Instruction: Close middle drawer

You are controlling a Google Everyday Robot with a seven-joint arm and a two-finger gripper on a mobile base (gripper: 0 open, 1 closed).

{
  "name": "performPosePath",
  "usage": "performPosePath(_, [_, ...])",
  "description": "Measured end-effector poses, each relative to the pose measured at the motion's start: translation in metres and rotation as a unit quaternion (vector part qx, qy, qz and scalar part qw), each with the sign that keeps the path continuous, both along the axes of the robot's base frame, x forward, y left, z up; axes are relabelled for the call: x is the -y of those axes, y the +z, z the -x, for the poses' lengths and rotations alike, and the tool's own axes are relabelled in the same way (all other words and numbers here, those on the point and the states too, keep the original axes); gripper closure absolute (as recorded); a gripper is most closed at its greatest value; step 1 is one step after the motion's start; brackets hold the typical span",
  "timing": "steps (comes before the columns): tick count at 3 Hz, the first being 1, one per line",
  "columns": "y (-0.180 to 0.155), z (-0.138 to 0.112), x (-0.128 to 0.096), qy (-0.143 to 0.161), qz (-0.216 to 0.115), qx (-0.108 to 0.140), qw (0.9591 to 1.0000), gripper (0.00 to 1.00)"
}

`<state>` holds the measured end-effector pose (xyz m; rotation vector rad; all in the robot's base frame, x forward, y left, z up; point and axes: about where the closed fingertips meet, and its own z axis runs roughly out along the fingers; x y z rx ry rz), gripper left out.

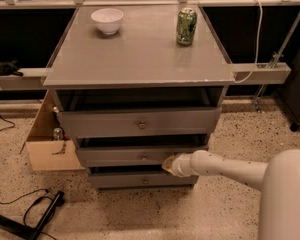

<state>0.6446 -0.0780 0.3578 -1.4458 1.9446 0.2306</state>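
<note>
The middle drawer [120, 156] is a wide grey drawer with a low front panel and a small round metal knob [144, 158] at its centre. It stands a little way out of the grey cabinet, with a dark gap above its front. The white arm reaches in from the lower right. My gripper [168, 164] is at the arm's tip, against the right part of the middle drawer's front, just right of the knob.
The taller top drawer [140, 122] also stands out, and the bottom drawer front [140, 180] sits near the floor. A white bowl [107, 20] and a green can [186, 27] stand on the cabinet top. A cardboard box [47, 144] stands left, and cables [40, 211] lie on the floor.
</note>
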Motion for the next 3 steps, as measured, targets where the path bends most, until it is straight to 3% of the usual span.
performPosePath(1, [0.007,0.021,0.006,0.022,0.005,-0.007,0.9997,1.0])
performPosePath(2, [0.05,0.048,0.031,0.068,0.02,0.004,0.9975,1.0])
performPosePath(3, [0.119,0.116,0.092,0.117,0.072,-0.039,0.9897,1.0])
